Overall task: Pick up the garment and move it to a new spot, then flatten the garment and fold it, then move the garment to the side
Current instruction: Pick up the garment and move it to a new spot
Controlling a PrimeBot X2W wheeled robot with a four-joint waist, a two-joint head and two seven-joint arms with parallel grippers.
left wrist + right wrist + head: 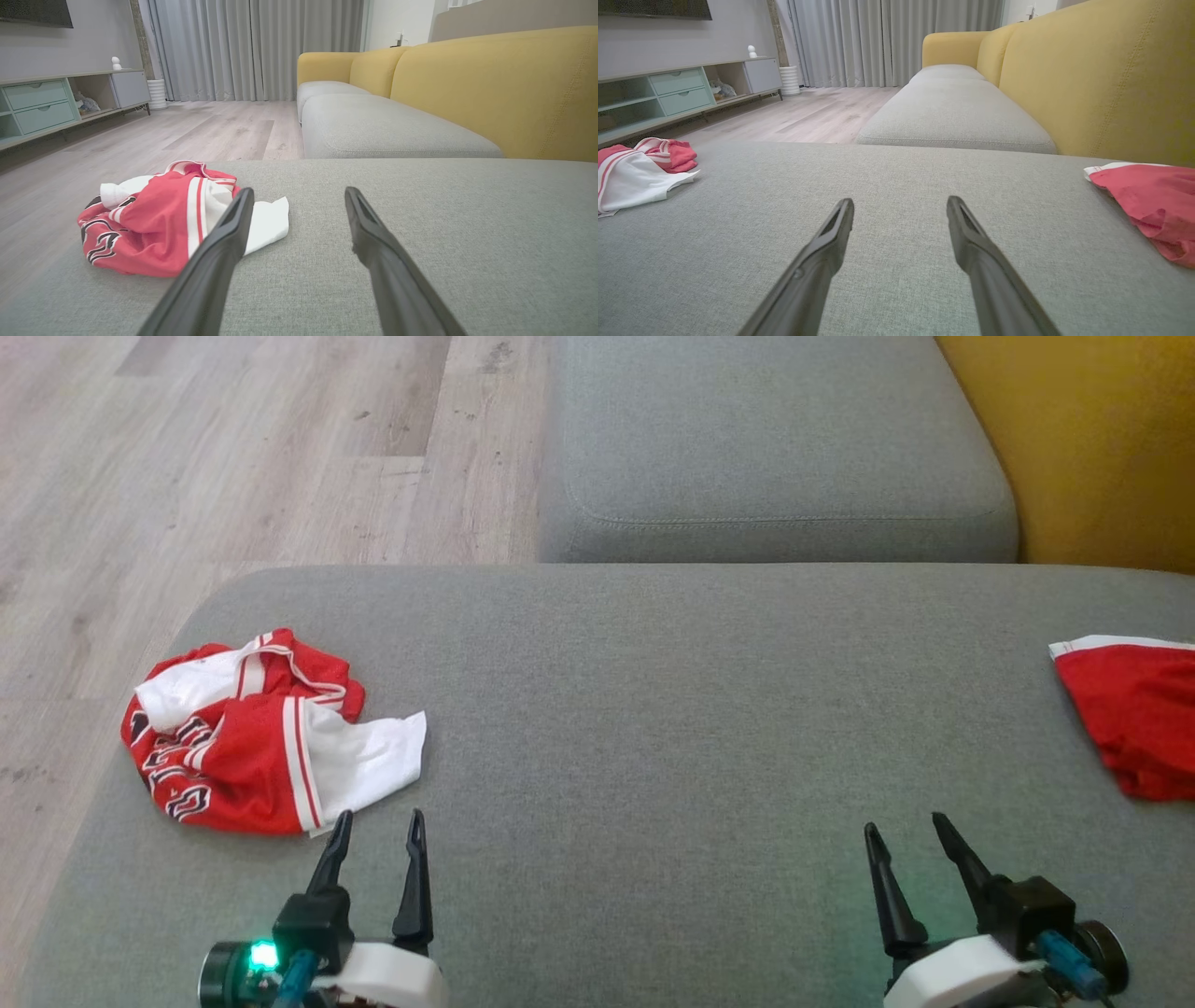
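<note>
A crumpled red and white garment with lettering lies bunched at the left end of the grey sofa cushion. My left gripper stands open just to the garment's near right, its fingertips close to the white flap and nothing between them. In the left wrist view the garment lies to the left of the left gripper. My right gripper is open over bare cushion near the front right. The right wrist view shows the garment far left of the open right gripper.
A second red cloth with a white edge lies at the cushion's right end. Another grey seat cushion and a yellow backrest lie beyond. Wooden floor runs along the left; a low cabinet stands across the room.
</note>
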